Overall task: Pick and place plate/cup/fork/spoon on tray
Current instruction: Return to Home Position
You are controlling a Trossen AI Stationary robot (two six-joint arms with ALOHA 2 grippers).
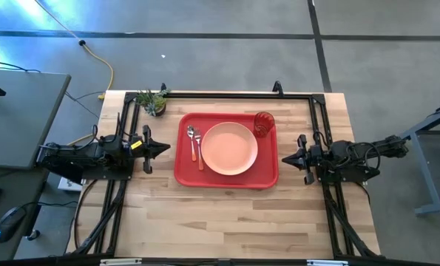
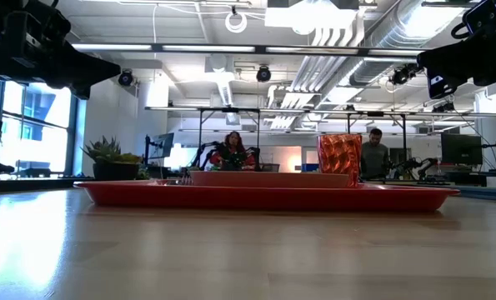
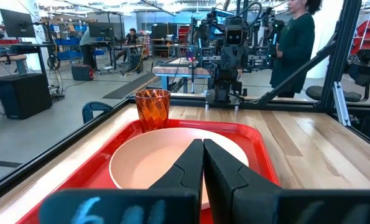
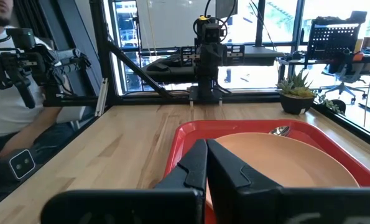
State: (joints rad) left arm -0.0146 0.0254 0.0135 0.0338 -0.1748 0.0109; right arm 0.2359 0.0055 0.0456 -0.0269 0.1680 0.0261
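Observation:
The red tray (image 1: 186, 171) lies flat in the table's middle. The peach plate (image 1: 229, 148) rests on it. The orange-red ribbed cup (image 1: 264, 123) stands upright in the tray's far right corner. The fork (image 1: 199, 151) and spoon (image 1: 192, 140) lie side by side on the tray, left of the plate. My left gripper (image 1: 166, 149) is shut and empty, left of the tray. My right gripper (image 1: 285, 159) is shut and empty, right of the tray. Both hang above the table. The left wrist view shows the plate (image 3: 166, 158) and cup (image 3: 152, 107); the right wrist view shows the plate (image 4: 284, 158) and the spoon's bowl (image 4: 280, 130).
A small green potted plant (image 1: 154, 102) stands at the table's far left, behind the tray. Black frame rails (image 1: 220, 95) run along the far, left and right edges. Bare wood lies between the tray and the near edge. People show in the room beyond.

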